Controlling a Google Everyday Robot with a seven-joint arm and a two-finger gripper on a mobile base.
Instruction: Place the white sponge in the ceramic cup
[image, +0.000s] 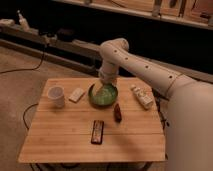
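The claw (105, 89) is hanging over the bowl (95, 101), toward the back of the surface (60, 135). The sponge (76, 94) is lying just left of the claw, and the cup (56, 96) is standing farther left, beside the sponge. A tube-like bottle (142, 96) is lying to the claw's right. A small bottle (117, 112) is sitting in front of the claw, slightly right, and a remote-like object (97, 132) is lying farther in front.
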